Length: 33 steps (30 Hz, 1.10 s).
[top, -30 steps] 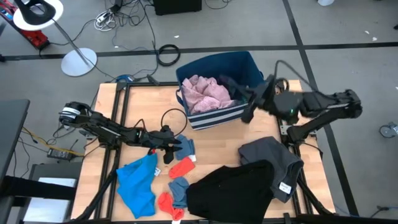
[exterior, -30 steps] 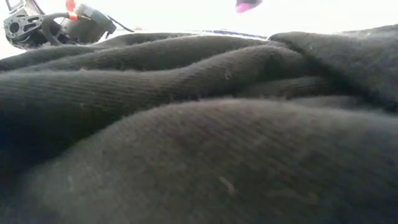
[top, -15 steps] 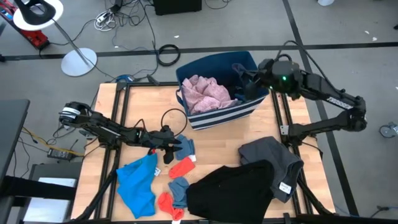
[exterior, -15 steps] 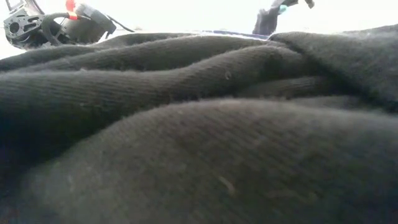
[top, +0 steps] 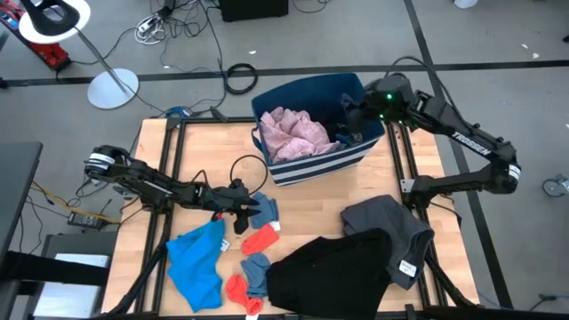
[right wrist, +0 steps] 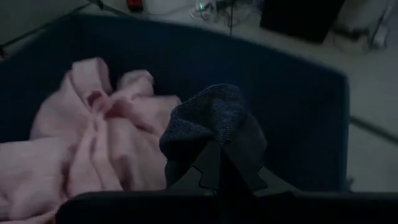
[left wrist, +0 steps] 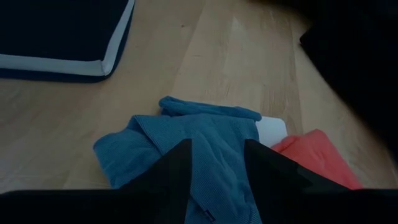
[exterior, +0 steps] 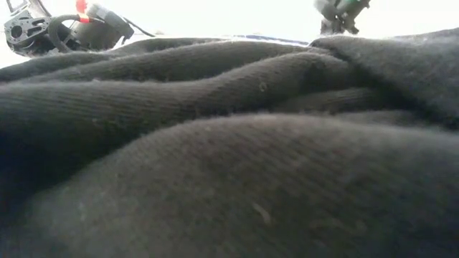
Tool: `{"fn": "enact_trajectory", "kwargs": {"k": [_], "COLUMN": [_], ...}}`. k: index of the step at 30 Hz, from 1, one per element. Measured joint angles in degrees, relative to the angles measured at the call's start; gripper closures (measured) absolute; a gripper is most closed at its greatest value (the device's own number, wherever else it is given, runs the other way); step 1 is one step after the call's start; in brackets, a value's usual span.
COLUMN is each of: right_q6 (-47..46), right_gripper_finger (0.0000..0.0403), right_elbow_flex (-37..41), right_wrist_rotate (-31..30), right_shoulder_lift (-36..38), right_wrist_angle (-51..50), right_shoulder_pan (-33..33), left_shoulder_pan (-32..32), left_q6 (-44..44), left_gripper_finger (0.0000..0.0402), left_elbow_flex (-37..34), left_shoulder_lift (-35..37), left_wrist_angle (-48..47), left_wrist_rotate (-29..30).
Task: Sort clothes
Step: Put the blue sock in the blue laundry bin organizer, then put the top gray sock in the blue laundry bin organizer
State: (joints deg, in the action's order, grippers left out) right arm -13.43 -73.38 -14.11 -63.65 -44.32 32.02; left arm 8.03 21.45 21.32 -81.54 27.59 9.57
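Navy striped bin (top: 342,160) at table (top: 187,151) rear; lamp base (top: 113,89), cable coil (top: 240,77) on floor

Bin (top: 351,89) at far centre of table (top: 311,200), w/ crumpled garment (top: 292,133) in its left half. Right gripper (top: 348,124) over bin's right half, dark sock (right wrist: 211,118) betw. its fingers. Left gripper (top: 253,206) left of centre, at sock (top: 265,212). Near left: T-shirt (top: 197,260). Near centre: socks (top: 247,276). Near right: two garments (top: 356,258).

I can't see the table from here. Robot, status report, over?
Right gripper shut on dark sock, over bin beside pink garment. Left gripper open over blue sock. Nothing blocking.
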Motion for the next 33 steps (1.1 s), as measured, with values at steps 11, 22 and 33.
{"fn": "enact_trajectory", "kwargs": {"k": [11,22,33], "right_q6": [-1.06,-2.08,-1.98], "right_gripper_finger": [0.0378,0.0322,0.0315], "right_elbow_flex": [8.49,9.74,9.74], "right_wrist_rotate": [2.56,2.41,2.84], "right_shoulder_lift": [-0.01,-0.01,0.00], "right_wrist_angle": [5.21,5.90,5.74], "right_shoulder_pan": [2.25,2.26,2.26], "left_shoulder_pan": [0.01,0.01,0.00], "left_q6": [0.02,0.07,0.11], "left_gripper_finger": [0.0250,0.0250,0.0250], "left_elbow_flex": [0.00,0.00,0.00], "left_shoulder_lift": [0.00,0.00,0.00], "left_wrist_angle": [0.00,-0.01,-0.02], "left_wrist_rotate": [0.53,0.65,0.80]}}
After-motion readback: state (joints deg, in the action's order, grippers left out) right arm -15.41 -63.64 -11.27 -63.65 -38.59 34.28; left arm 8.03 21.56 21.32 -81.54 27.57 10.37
